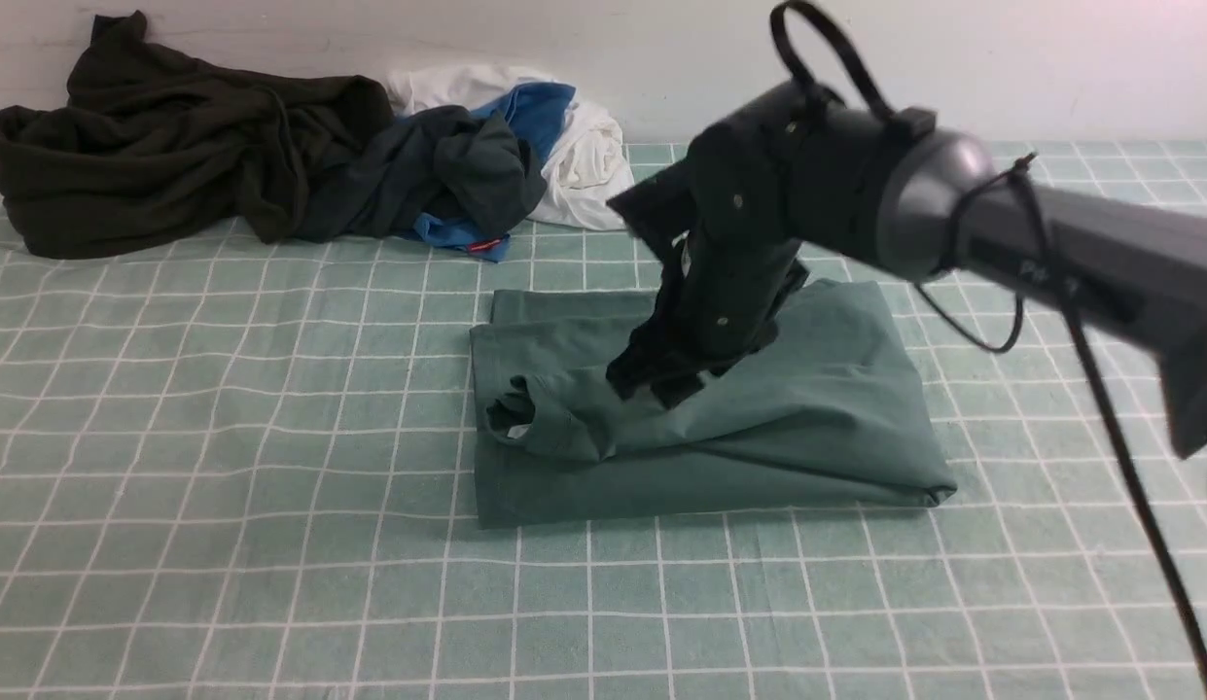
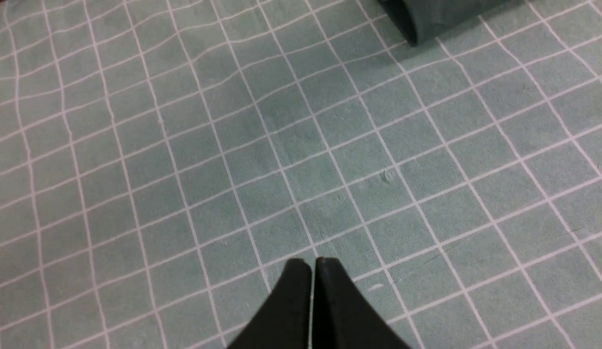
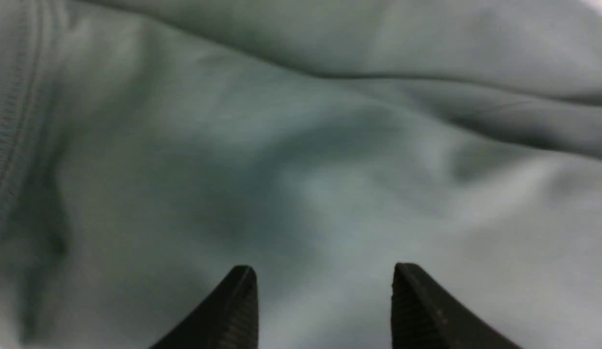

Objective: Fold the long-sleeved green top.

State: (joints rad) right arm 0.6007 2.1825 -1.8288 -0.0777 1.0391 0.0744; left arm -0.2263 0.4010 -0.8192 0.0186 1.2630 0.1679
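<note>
- The green long-sleeved top (image 1: 759, 418) lies folded into a rough rectangle on the checked cloth (image 1: 224, 486), a little right of the middle of the front view. Its collar opening sits at the left end, and the upper layer is bunched there into a loose ridge.
- My right gripper (image 1: 656, 384) points down at the top, over its middle near that ridge. The fingers stand spread apart, holding nothing. From my right wrist the two ribbed fingertips (image 3: 237, 300) show with a wide gap between them, the green fabric (image 3: 301, 145) close beneath and blurred; I cannot tell whether they touch it.
- My left gripper (image 2: 313, 264) shows only in its own wrist view. Its two dark fingers are pressed together with just a thin slit between them, nothing caught in it, above bare checked cloth. A folded corner of the top (image 2: 427, 19) lies well apart from it.
- A pile of other clothes (image 1: 272, 165), dark, blue and white, is heaped against the back wall, apart from the top.
</note>
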